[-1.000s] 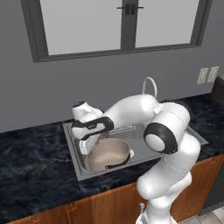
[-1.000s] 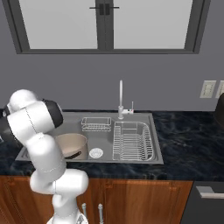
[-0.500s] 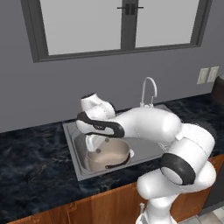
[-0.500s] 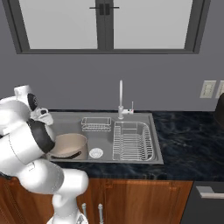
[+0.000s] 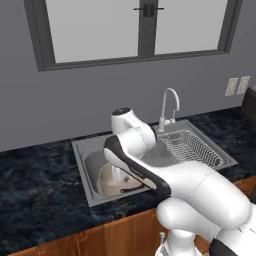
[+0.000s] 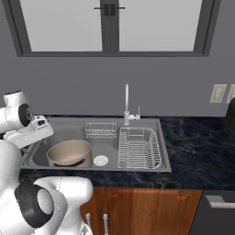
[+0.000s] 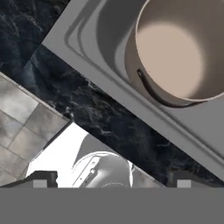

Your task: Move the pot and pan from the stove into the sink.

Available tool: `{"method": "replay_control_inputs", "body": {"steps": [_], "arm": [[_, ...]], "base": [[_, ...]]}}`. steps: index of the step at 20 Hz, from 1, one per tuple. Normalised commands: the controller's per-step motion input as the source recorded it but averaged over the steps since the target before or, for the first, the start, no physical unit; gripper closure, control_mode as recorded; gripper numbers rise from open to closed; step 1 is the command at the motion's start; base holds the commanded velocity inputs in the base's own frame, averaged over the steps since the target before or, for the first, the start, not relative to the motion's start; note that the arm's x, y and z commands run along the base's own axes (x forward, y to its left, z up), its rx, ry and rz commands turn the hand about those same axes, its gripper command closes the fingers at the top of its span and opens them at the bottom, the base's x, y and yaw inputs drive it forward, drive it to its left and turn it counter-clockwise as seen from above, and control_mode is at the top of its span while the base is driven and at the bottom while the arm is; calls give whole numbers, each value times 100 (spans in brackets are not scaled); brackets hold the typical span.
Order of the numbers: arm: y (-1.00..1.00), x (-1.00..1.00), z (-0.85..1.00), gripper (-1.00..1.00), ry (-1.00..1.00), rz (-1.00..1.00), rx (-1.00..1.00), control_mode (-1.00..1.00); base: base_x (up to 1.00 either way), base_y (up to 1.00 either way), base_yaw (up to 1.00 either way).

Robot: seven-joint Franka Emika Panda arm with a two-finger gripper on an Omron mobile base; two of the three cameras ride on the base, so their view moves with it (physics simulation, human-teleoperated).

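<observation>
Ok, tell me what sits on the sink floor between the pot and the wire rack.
In the right base view, the round drain lies on the sink floor between the pot and the wire rack; the rest is bare steel.

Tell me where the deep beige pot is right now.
The deep beige pot sits inside the grey steel sink, in its left basin, left of the round drain and the wire rack.
</observation>
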Motion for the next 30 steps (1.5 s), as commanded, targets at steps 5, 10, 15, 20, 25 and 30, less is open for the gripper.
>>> {"method": "replay_control_inputs", "body": {"steps": [5,10,15,20,25,30], "arm": [[-3,-49,63,-100,-23,-8,2,-100],[0,-26,11,-100,-17,0,1,100],[0,0,0,-100,0,0,0,100],[0,0,0,-100,0,0,0,100],[0,0,0,-100,0,0,0,100],[0,0,0,-100,0,0,0,100]], "base": [[0,0,0],[-10,0,1],[-72,-17,1],[-47,-22,-14],[-12,-14,-29],[-1,-9,-35]]}}
